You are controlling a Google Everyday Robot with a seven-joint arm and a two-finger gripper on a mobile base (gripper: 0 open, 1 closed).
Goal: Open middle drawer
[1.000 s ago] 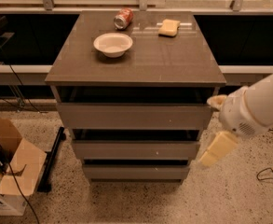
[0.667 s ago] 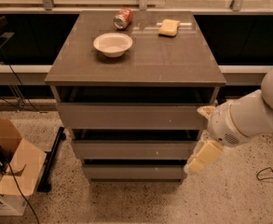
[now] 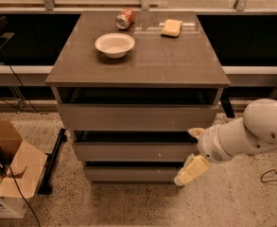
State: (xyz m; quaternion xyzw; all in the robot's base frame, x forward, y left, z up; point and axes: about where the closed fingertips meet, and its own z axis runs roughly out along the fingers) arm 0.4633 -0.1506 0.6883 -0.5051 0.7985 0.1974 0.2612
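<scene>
My arm point(image 3: 266, 126) reaches in from the right edge, white and rounded, sloping left and a little down. The wrist point(image 3: 219, 144) is a thick pale barrel, pointing left. My gripper point(image 3: 193, 151) hangs low on the right of the scene, toward the near side. Its two cream fingers point(image 3: 190, 170) are spread well apart: one short tip up high, the other angled down and left.
</scene>
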